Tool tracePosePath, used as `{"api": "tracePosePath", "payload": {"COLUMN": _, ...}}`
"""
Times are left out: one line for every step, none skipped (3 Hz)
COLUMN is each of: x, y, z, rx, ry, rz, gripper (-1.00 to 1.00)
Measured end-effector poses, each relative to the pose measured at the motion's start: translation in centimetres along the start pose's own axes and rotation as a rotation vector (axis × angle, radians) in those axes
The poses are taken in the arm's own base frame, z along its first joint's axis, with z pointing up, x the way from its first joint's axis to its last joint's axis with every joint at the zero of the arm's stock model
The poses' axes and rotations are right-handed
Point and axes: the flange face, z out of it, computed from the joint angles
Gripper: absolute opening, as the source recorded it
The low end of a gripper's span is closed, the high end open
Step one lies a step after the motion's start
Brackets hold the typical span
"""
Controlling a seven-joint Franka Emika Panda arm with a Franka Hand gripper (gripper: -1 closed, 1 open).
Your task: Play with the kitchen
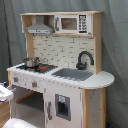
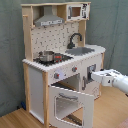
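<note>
The kitchen of pale wood and white panels stands in both exterior views. It has a grey hood, a microwave, a black faucet, a grey sink and a stovetop. A small metal pot sits on the stovetop. The oven door hangs open, tilted outward. In the second exterior view my gripper reaches in from the right, level with the knobs, just in front of the lower cabinet. A white part of the arm shows at the first exterior view's left edge.
A grey curtain hangs behind the kitchen. The floor is wood. The rounded counter end juts out beside the sink. A cabinet door with a handle sits below the sink.
</note>
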Motion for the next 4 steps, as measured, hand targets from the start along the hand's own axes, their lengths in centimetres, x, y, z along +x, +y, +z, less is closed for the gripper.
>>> {"api": "tracePosePath", "payload": {"x": -0.5, "y": -1.1, "z": 2.0, "rx": 0.001, "ry": 0.035, "rz": -0.001, "gripper": 1.00}}
{"api": "tracePosePath", "payload": {"x": -0.9, "y": -1.5, "z": 3.7, "rx": 0.003, "ry": 0.057, "rz": 0.004, "gripper": 1.00}}
{"api": "tracePosePath", "payload": {"x": -1.1, "y": -1.7, "z": 5.5, "rx": 0.002, "ry": 0.078, "rz": 0.010, "gripper": 1.00}}
{"api": "tracePosePath", "payload": {"x": -1.1, "y": -1.8, "z": 7.2, "rx": -0.003, "ry": 0.100, "rz": 0.011, "gripper": 1.00}}
